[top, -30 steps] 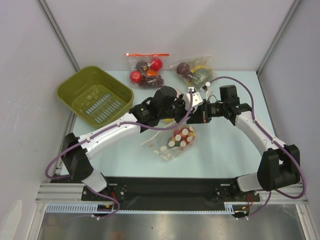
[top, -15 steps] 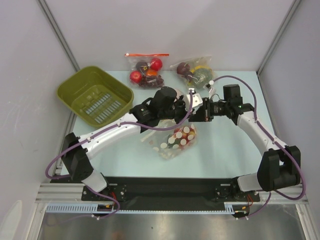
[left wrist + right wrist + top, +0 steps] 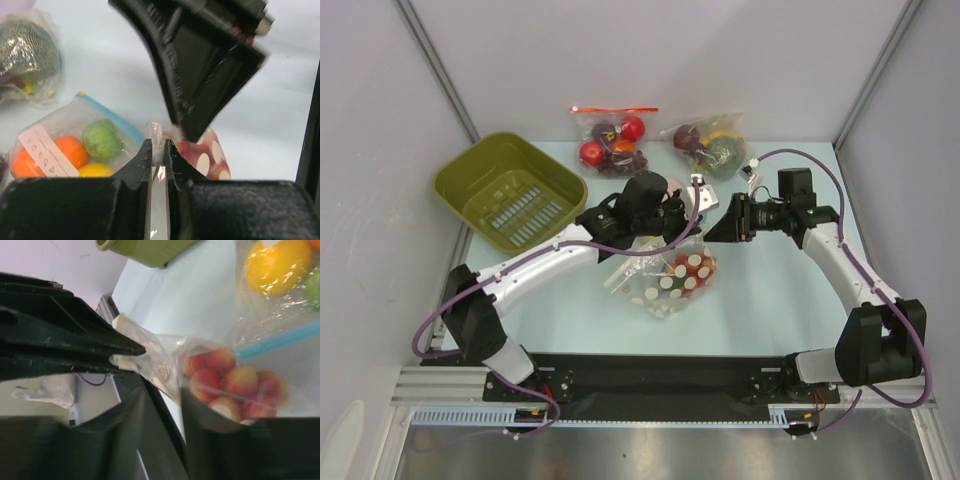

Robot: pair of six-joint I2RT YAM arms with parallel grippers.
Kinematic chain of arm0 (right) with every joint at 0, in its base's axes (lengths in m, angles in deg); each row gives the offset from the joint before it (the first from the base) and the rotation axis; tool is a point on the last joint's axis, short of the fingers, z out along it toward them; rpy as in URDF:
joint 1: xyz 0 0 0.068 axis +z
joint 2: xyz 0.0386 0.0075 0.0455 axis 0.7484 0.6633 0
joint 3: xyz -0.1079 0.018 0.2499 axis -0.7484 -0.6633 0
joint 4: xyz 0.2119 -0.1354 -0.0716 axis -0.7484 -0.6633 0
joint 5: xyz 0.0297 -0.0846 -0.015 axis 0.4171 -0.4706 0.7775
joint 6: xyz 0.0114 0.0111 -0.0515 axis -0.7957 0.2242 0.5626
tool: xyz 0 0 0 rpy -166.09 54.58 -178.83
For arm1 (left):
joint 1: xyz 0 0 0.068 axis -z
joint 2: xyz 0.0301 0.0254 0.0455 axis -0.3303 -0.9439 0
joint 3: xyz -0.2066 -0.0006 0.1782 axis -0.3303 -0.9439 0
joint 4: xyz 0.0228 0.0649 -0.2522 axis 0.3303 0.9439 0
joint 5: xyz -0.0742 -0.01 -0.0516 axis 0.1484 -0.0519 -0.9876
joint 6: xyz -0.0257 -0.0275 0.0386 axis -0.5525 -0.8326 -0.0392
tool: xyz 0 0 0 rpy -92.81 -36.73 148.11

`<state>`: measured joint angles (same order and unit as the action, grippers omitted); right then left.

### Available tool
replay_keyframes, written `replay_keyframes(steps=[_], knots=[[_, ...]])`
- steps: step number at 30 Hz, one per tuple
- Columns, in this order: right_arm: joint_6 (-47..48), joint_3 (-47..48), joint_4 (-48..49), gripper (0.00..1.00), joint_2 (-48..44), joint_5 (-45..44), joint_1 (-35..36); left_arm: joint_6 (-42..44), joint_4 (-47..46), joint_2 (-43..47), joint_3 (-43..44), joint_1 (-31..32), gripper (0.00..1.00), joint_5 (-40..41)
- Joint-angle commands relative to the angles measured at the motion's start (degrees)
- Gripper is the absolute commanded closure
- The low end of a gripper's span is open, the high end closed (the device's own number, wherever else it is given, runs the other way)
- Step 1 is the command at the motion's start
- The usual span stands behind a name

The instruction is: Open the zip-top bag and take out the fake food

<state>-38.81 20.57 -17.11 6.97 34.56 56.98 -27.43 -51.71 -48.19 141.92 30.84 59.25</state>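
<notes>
My left claw (image 3: 158, 147) is clamped tight on the top edge of the clear crinkly zip-top bag with whitish round marks (image 3: 665, 282), which sags onto the pale blue counter (image 3: 770, 300) at its 6 o'clock, small glossy red fake-food pieces (image 3: 688, 268) inside. My right claw (image 3: 712, 234) meets that edge from 3 o'clock, fingers (image 3: 200, 430) slightly parted; whether it grips I cannot tell. Bare counter spreads from the bag's 3 to 5 o'clock; an olive plastic basket (image 3: 510, 190) sits at 10.
</notes>
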Motion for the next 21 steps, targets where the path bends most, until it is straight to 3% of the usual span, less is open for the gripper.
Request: replay_keyframes(steps=[1, 3, 8, 14, 21], knots=[[8.94, 5.34, -9.05, 0.52, -2.52, -1.15, -0.8, 0.45, 3.38, 1.45, 3.36, -1.87, 1.0, -2.33], [11.33, 7.63, -13.61, 0.45, -3.57, -3.61, -0.71, 0.71, 7.85, -0.04, 6.27, -2.93, 1.0, -5.92], [12.75, 8.34, -13.91, 0.43, -7.0, -6.78, -0.45, 2.03, 19.11, -4.97, 16.21, -5.13, 1.0, -12.43], [13.54, 7.19, -9.87, 0.44, -8.58, -9.23, 2.88, 1.51, 23.86, -6.99, 20.08, -7.15, 1.0, -21.58], [10.82, 3.5, 2.88, 0.44, -9.9, -9.77, 3.77, 1.51, 26.33, -7.44, 20.61, -8.91, 1.0, -27.56]])
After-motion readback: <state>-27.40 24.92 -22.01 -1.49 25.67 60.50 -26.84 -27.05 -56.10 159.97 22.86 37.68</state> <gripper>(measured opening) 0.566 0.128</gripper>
